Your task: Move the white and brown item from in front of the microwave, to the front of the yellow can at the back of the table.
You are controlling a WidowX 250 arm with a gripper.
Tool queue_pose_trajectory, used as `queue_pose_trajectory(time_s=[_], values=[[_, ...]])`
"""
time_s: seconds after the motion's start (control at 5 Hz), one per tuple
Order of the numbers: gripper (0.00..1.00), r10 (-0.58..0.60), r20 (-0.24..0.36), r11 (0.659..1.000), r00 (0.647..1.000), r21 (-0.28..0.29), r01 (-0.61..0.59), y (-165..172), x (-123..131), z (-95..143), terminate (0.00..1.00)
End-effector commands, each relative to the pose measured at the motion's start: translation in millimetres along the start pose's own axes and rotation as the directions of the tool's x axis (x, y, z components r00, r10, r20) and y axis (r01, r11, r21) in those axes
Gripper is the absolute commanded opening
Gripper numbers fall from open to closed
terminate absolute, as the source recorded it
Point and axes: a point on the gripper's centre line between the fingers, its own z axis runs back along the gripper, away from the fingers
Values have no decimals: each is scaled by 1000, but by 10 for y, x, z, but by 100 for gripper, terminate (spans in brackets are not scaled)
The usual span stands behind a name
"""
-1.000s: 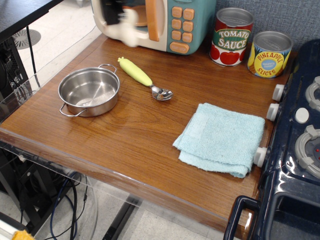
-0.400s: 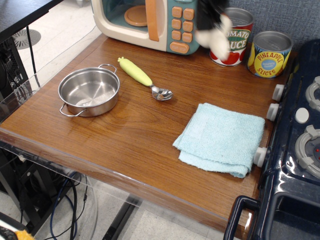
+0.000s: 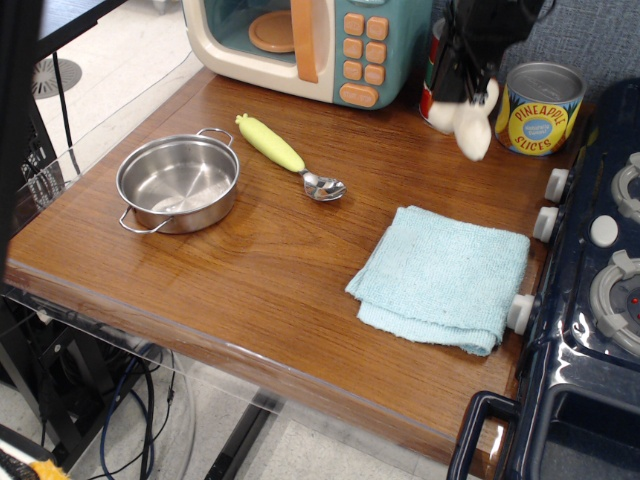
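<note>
My black gripper (image 3: 468, 92) reaches down from the top edge, shut on the white and brown item (image 3: 472, 128). Only the item's cream-white part shows, blurred, hanging just above the table (image 3: 250, 270); its brown cap is hidden. It hangs just left of the yellow "Pineapple Slices" can (image 3: 540, 108), which stands at the back right. The microwave (image 3: 310, 45) stands at the back left, with a yellow-handled spoon on the table in front of it.
The gripper hides most of a red Tomato Sauce can (image 3: 431, 75). A steel pot (image 3: 178, 182) sits at the left, and a yellow-handled spoon (image 3: 285, 155) lies beside it. A light-blue cloth (image 3: 440, 278) lies front right. A dark-blue toy stove (image 3: 600, 280) lines the right edge.
The gripper carried the white item from the front of the microwave rightward, past the red can, to just left of the yellow can, and lowered it a little.
</note>
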Motion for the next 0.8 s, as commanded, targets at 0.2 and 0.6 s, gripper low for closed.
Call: queue_pose_trajectory(time_s=[0.2,0.6], values=[[0,-60,7,998,998,14,60,-125,71,-93,0],[100,-74,39,997,997,-5,74,-102,43,-111,0]])
